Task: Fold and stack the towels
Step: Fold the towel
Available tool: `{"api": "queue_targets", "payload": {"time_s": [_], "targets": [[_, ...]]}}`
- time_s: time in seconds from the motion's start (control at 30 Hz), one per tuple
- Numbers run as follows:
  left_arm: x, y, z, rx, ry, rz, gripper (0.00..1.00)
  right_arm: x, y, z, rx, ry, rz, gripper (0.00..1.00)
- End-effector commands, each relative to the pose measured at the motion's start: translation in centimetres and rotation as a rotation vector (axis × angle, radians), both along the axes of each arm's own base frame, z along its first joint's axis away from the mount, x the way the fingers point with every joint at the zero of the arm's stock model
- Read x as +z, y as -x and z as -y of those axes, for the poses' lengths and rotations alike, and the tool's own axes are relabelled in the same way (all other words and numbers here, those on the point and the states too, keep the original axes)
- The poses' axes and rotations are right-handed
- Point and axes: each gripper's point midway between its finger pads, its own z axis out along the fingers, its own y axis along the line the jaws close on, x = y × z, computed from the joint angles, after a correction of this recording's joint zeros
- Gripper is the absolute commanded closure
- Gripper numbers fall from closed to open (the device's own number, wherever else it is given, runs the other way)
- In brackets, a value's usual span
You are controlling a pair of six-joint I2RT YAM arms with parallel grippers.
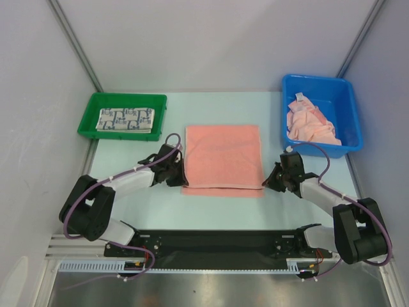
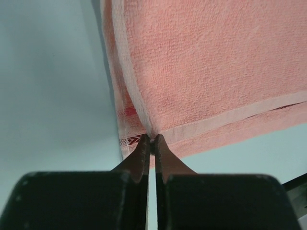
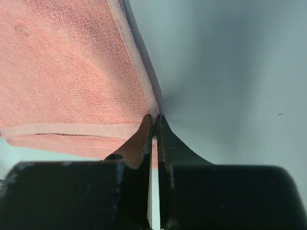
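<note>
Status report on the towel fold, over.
Left gripper shut on pink towel, near left corner. Right gripper shut on near right corner. Nothing in the way.

Bright, even light; the salmon towel (image 2: 216,62) throws a soft shadow; wrist-view foregrounds are blurred.

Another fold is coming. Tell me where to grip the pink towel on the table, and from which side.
Pinch the pink towel by its two near corners, coming in low from the left and right sides: it lies flat, its hemmed layers meeting there. The left gripper and right gripper are shut on those corners.
</note>
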Motion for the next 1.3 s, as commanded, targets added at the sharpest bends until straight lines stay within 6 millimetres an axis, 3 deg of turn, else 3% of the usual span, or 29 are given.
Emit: {"api": "queue_targets", "payload": {"time_s": [0.0, 0.2, 0.27, 0.37, 0.43, 0.47, 0.57, 0.6, 0.8, 1.17, 1.27], "targets": [[2.2, -1.3, 0.3, -0.002, -0.013, 0.049, 1.00, 1.9, -1.2, 0.0, 0.004, 0.017, 0.044, 1.00], [4.7, -2.0, -0.6, 0.009, -0.065, 0.089, 1.00, 4.0, -2.1, -0.8, 0.033, -0.010, 0.072, 1.00], [5.6, -2.0, -0.9, 0.012, -0.075, 0.093, 1.00, 5.8, -3.0, -1.0, 0.041, -0.014, 0.097, 1.00], [8.6, -2.3, -0.5, -0.005, -0.053, 0.136, 1.00, 8.4, -2.9, -1.4, 0.074, -0.031, 0.110, 1.00], [8.9, -1.7, -0.6, -0.015, -0.049, 0.137, 1.00, 9.0, -1.6, -1.4, 0.078, -0.039, 0.102, 1.00], [8.7, -1.4, -0.7, -0.017, -0.052, 0.134, 1.00, 7.6, -0.4, -1.2, 0.077, -0.041, 0.063, 1.00], [6.2, 0.3, -1.1, -0.029, -0.047, 0.087, 1.00, 6.8, 1.1, -1.6, 0.074, -0.100, 0.081, 1.00], [4.7, 1.4, -1.6, -0.030, -0.055, 0.056, 1.00, 5.3, 1.8, -1.5, 0.071, -0.101, 0.073, 1.00], [0.5, 2.7, -2.2, -0.029, -0.085, -0.011, 0.99, 1.7, 2.9, -0.9, 0.066, -0.071, 0.027, 1.00], [-0.8, 2.7, -2.0, -0.059, -0.095, -0.031, 1.00, 0.6, 3.1, 0.1, 0.058, -0.014, 0.028, 1.00], [-1.1, 2.8, -2.1, -0.065, -0.110, -0.047, 1.00, 0.4, 3.3, 0.1, 0.064, -0.010, 0.019, 0.92]]}}
